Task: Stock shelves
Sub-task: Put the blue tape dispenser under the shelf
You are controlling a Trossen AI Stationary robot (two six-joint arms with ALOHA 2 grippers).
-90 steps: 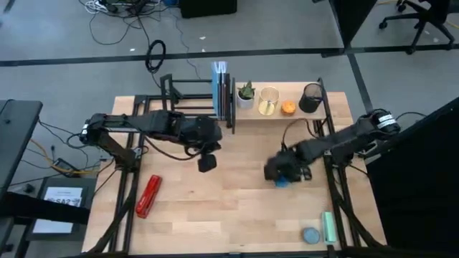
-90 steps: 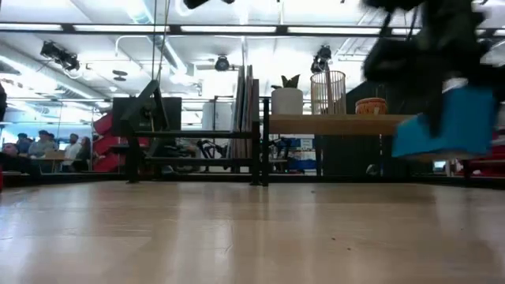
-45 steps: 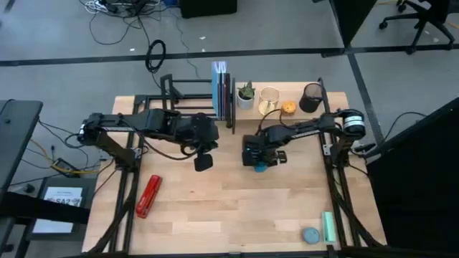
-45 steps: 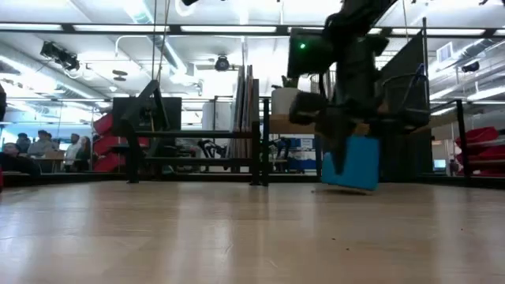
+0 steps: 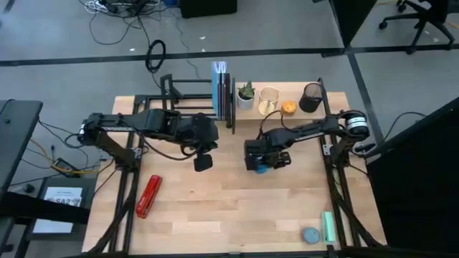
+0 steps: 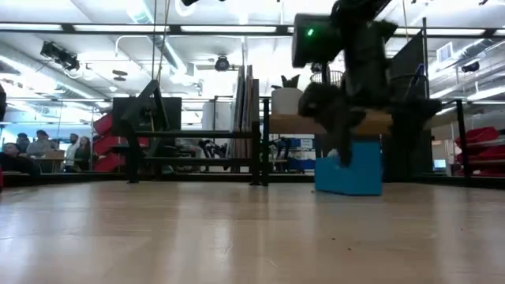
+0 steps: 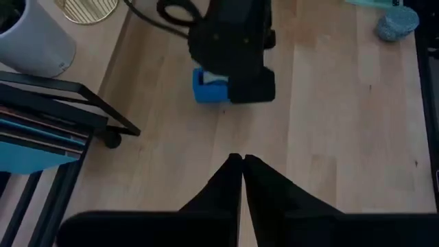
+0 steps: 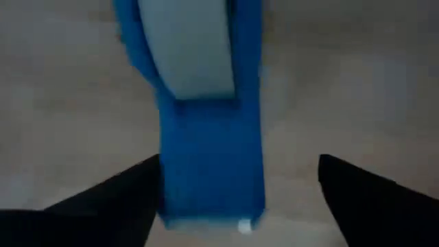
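A blue tape dispenser [image 6: 348, 169] stands on its base on the table in front of the pale wooden plank shelf [image 5: 287, 117]. My right gripper [image 8: 239, 161] is over it, open, with one finger on each long side. The plank shelf carries a potted plant [image 5: 246, 94], a gold wire cup [image 5: 269, 100], an orange thing [image 5: 288, 107] and a black mesh cup [image 5: 311, 97]. Left of it, the black bar rack [image 5: 188, 95] holds upright books [image 5: 222, 89]. My left gripper [image 7: 241, 163] is shut and hovers at mid-table, left of the dispenser [image 7: 206, 88]. My right gripper comes at the dispenser from above with its fingers along the two long sides. One finger [image 8: 140, 185] lies close against the blue side [image 8: 168, 185]; I cannot tell whether it touches. The other finger stands clear. The dispenser rests on the table.
A red stapler [image 5: 148, 196] lies near the table's front left. A pale green stick [image 5: 328, 226] and a grey-blue round thing [image 5: 310, 234] lie at the front right corner. Bare tabletop [image 5: 229, 208] spreads across the near middle.
My right gripper has carried the blue dispenser from the table's right side toward the middle, then down. The dispenser, tilted and clear of the table half a second ago, now stands level on the tabletop.
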